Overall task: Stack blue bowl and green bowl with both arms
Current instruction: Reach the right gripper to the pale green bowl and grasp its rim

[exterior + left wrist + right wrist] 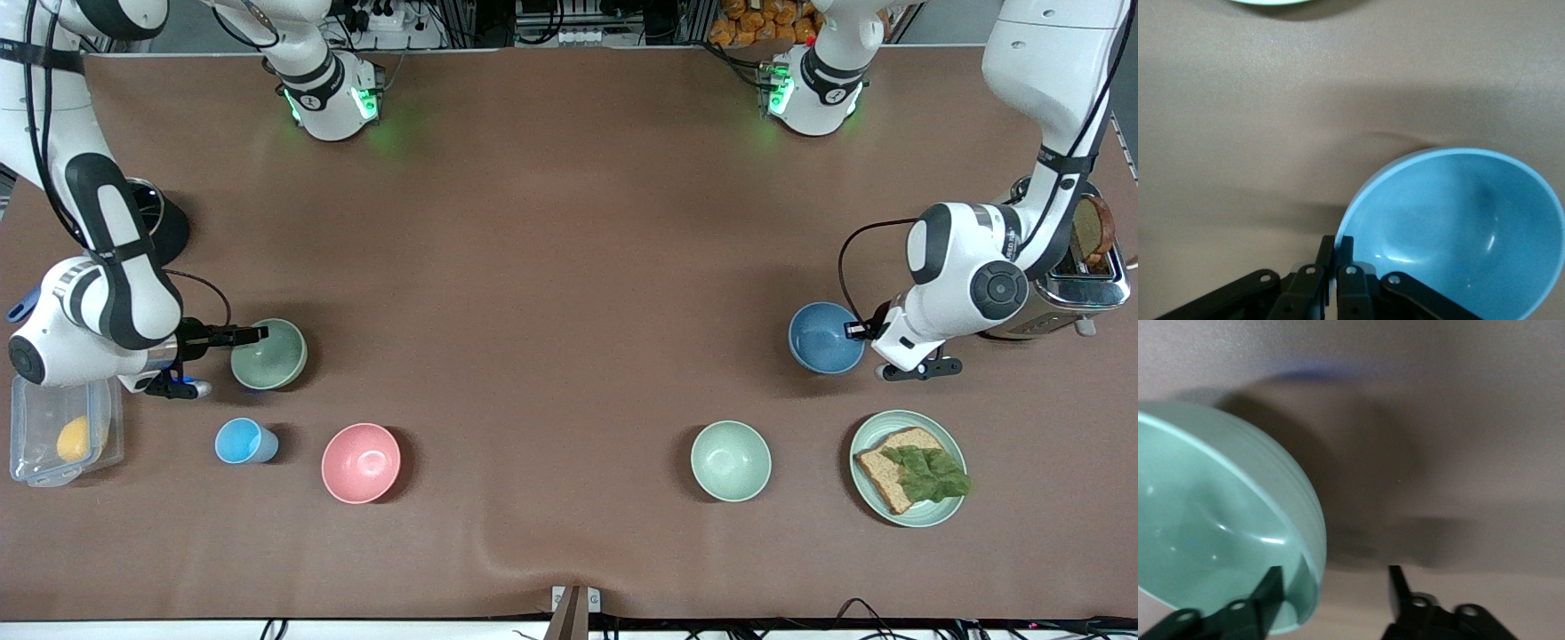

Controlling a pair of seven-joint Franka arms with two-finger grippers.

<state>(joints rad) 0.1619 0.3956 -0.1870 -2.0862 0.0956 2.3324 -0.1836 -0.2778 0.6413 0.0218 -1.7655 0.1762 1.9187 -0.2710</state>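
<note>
The green bowl [269, 354] sits at the right arm's end of the table; the right gripper [1335, 590] straddles its rim, jaws apart. The blue bowl [826, 337] rests beside the toaster [1071, 284], its rim pinched by the left gripper [1338, 250].

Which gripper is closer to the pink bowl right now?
Right. The right gripper straddles the green bowl's rim, beside the pink bowl. The left gripper is clamped on the blue bowl's rim at its own end.
</note>
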